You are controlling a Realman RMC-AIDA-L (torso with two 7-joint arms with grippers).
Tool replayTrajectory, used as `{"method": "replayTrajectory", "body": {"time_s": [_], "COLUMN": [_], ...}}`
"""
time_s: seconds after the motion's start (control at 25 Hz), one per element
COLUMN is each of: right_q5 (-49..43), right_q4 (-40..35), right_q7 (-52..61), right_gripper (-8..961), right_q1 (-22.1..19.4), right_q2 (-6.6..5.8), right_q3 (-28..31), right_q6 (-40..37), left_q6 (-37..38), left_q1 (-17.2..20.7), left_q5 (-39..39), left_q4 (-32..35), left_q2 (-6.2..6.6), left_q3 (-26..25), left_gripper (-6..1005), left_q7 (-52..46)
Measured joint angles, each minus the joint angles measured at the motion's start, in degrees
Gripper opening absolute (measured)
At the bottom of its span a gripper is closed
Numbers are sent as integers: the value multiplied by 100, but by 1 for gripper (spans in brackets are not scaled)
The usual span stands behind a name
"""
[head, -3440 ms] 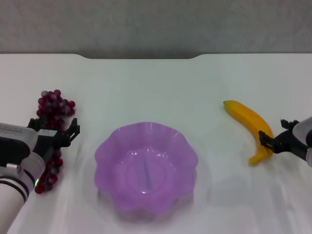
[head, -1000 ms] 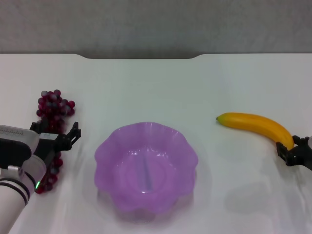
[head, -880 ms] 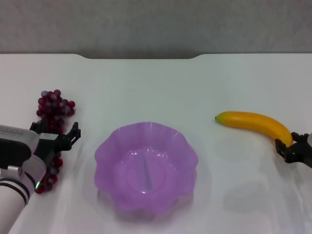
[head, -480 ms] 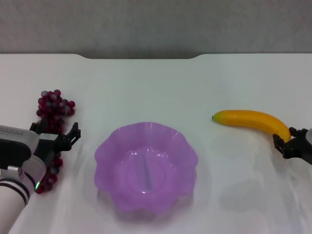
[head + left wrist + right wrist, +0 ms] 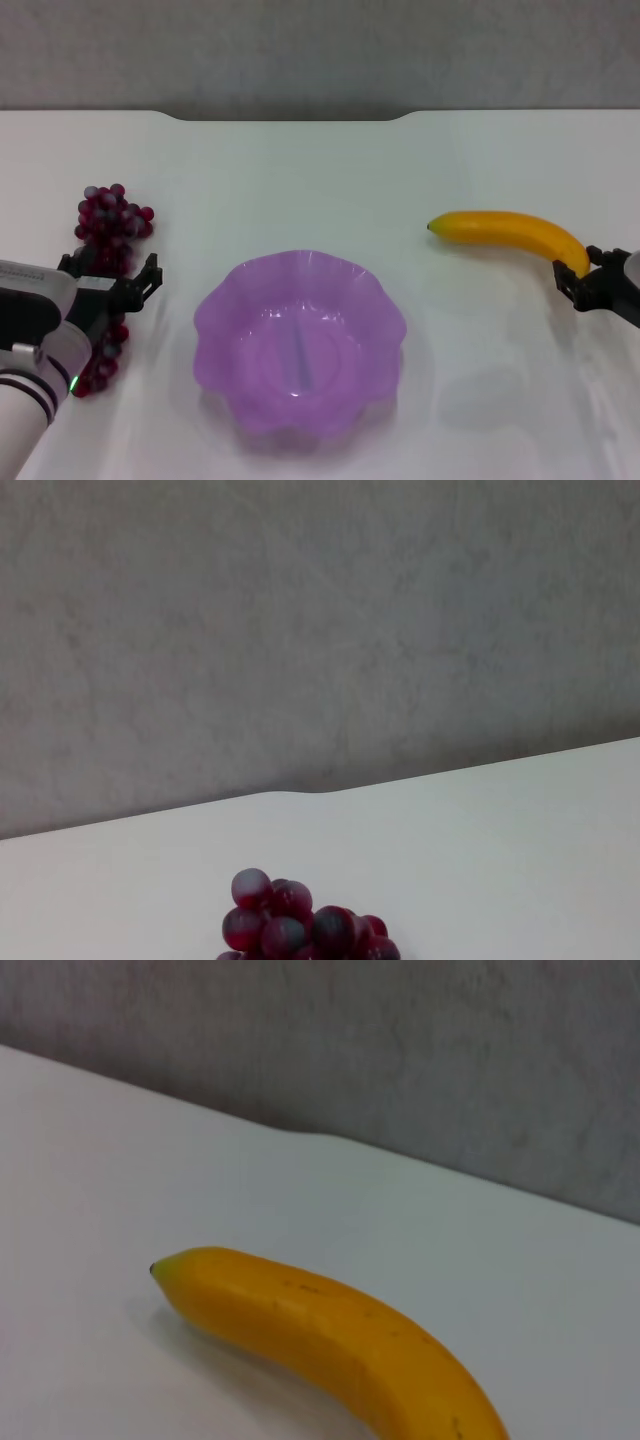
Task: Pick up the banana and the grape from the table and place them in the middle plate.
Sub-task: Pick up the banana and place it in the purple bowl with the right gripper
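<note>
The yellow banana [image 5: 505,228] hangs in the air to the right of the purple scalloped plate [image 5: 300,258], its shadow on the table below. My right gripper [image 5: 582,272] is shut on the banana's right end. The right wrist view shows the banana [image 5: 330,1340] close up, tip to the left. The bunch of dark red grapes [image 5: 108,218] lies on the table left of the plate. My left gripper [image 5: 108,276] is open, low over the middle of the bunch, one finger on each side. The left wrist view shows only the far end of the grapes [image 5: 300,930]. The plate is empty.
The white table [image 5: 320,180] ends at a notched far edge against a grey wall. Nothing else stands on it.
The right gripper has lifted the banana off the table, swung it level and carried it up and slightly left. The left gripper has stayed over the grapes.
</note>
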Motion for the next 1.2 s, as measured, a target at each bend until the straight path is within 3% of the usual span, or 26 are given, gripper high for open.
{"method": "replayTrajectory", "body": {"time_s": [0.4,0.68,1.2], "right_q5": [3,-562,-667], "right_q4": [-258,-972,-1213], "right_q7": [-43,30,1147], "right_gripper": [481,481,480], "right_q1": [-11,27,666], "right_q2": [-69,25,64], "right_q3": [-13,-205,-2338], "right_q6": [-524,-885,-1123], "left_q6": [3,0,25], "left_q1": [11,10,-22], "left_q5": [0,0,-1], "left_q4": [23,20,-20], "left_q2": [1,9,0], "left_q3": [0,0,0], "left_gripper": [841,837,831], "left_q7": [0,1,7]}}
